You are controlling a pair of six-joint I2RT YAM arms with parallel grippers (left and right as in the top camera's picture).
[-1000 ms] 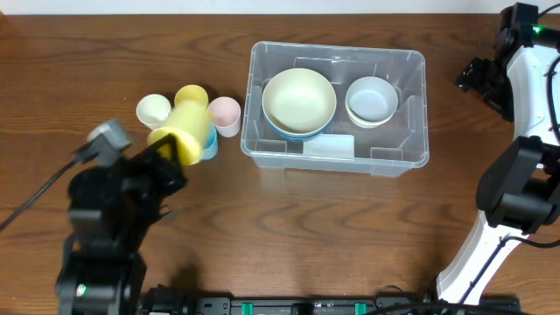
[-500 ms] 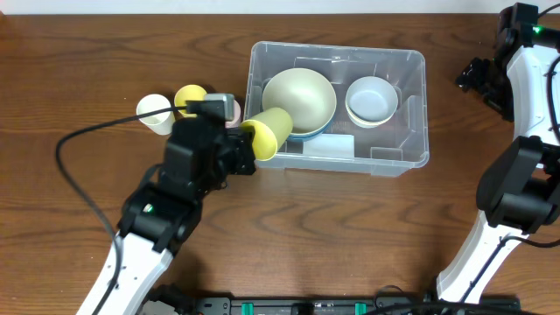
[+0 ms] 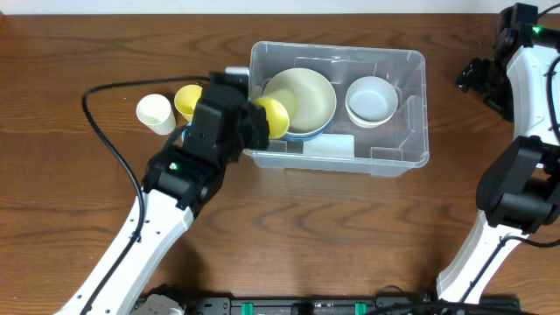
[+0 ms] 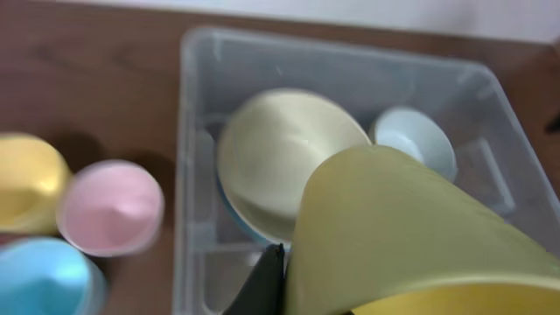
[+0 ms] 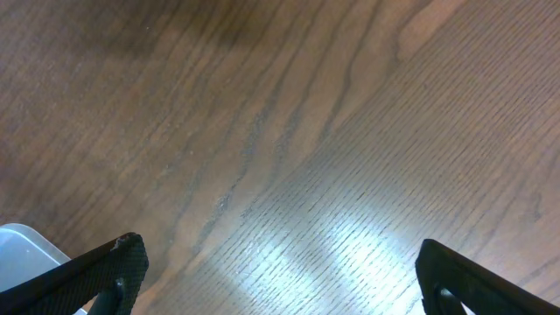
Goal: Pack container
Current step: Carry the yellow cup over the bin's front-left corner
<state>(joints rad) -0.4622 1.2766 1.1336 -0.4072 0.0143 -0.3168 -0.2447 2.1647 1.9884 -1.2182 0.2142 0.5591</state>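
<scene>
Container (image 3: 339, 50), long axis left-to-right, mouth up; left tool (image 3: 261, 128) tight around yellow cup (image 3: 274, 115), right tool (image 5: 280, 271) agape.

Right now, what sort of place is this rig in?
Probably a robotics lab bench, not a kitchen: a bare wooden table, a black cable looping along a robot arm above it, and a staged set of plastic cups beside a clear container holding bowls.

Overhead bright, sharp; left wrist view blurred; glare on table (image 5: 350, 254) in right wrist view.
</scene>
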